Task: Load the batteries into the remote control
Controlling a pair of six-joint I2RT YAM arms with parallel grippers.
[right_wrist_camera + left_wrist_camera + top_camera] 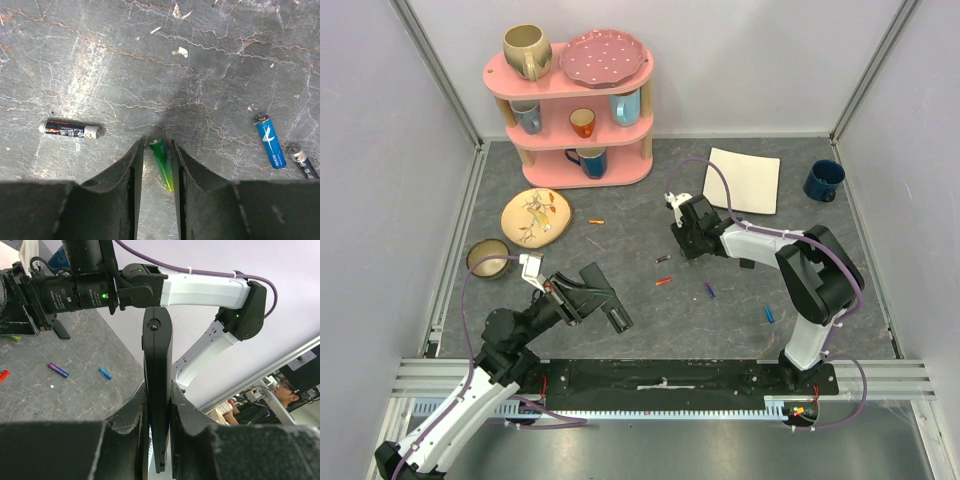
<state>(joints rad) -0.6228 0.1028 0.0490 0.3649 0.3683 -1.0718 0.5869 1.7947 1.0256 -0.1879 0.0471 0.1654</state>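
My left gripper [578, 296] is shut on the slim black remote control [612, 310] and holds it above the table; in the left wrist view the remote [157, 345] stands on edge between the fingers [131, 415]. My right gripper [688, 245] is low at the table, its jaws narrowly open around a green battery [163, 162] that lies on the surface, with a gap on the left side. Loose batteries lie about: orange [596, 221], red [664, 281], purple [709, 290], blue [770, 314]. A black battery [70, 129] and a blue one [269, 146] flank the right gripper [157, 145].
A pink shelf [570, 90] with mugs and a plate stands at the back left. A yellow plate [535, 216] and small bowl [487, 258] sit at the left. A white square plate [744, 180] and blue cup [823, 180] sit at the back right.
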